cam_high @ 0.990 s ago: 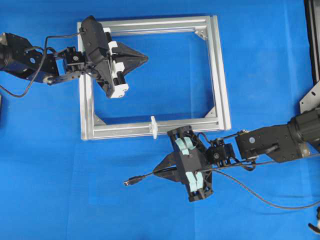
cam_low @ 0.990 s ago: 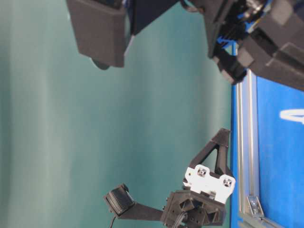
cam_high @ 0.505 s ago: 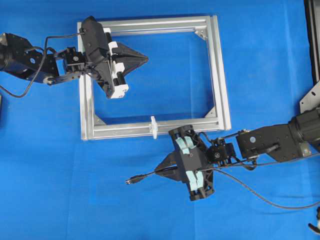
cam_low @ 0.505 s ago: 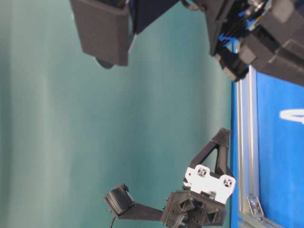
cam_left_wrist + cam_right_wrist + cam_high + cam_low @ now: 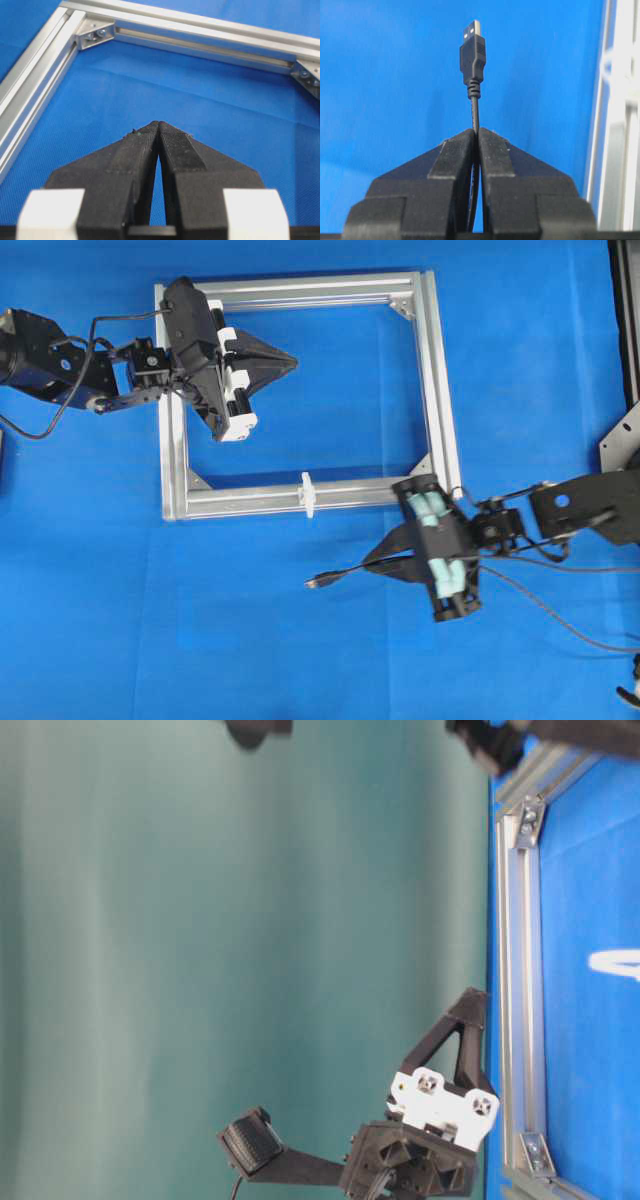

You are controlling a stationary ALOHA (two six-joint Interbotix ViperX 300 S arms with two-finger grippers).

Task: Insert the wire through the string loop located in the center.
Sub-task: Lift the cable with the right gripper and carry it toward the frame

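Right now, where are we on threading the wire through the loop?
Done: the right gripper is shut on the wire, plug sticking out ahead of the fingertips. In hand: the plug tip hangs below the frame's bottom bar, beside the string loop, not in it. Left: line up and push through. The left gripper is shut, empty, over the frame's interior.

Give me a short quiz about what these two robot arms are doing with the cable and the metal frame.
1. True or false: the right end effector is shut on the wire.
2. What sits across the metal frame's near bar? A) a red clip B) the string loop C) a screwdriver
3. Fill in: the plug's tip lies ____ the frame in the overhead view.

Key
1. True; the plug sticks out beyond the fingertips.
2. B
3. Outside; it is below the bar with the loop. The left end effector is shut and empty over the frame.
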